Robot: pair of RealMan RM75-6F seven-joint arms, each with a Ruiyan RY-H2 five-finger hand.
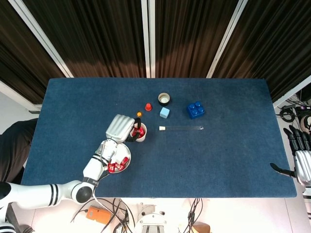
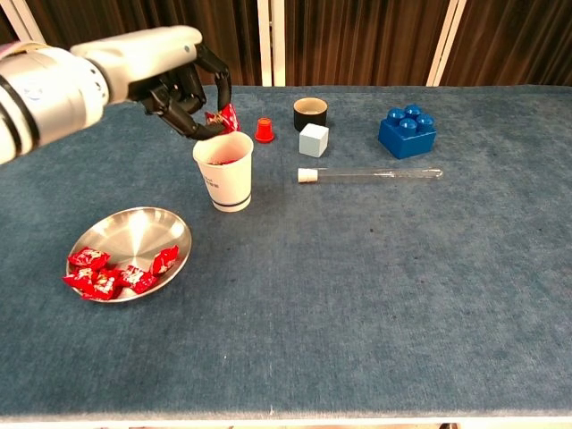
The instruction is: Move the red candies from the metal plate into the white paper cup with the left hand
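Observation:
My left hand hovers just above the white paper cup and pinches one red candy over its rim. More red candy lies inside the cup. The metal plate sits near the table's front left with several red candies heaped at its near edge. My right hand hangs at the far right edge of the head view, off the table, fingers apart, holding nothing.
Behind the cup stand a small red cap, an orange cap, a black-rimmed pot and a pale blue cube. A clear tube lies to the cup's right, a blue brick beyond it.

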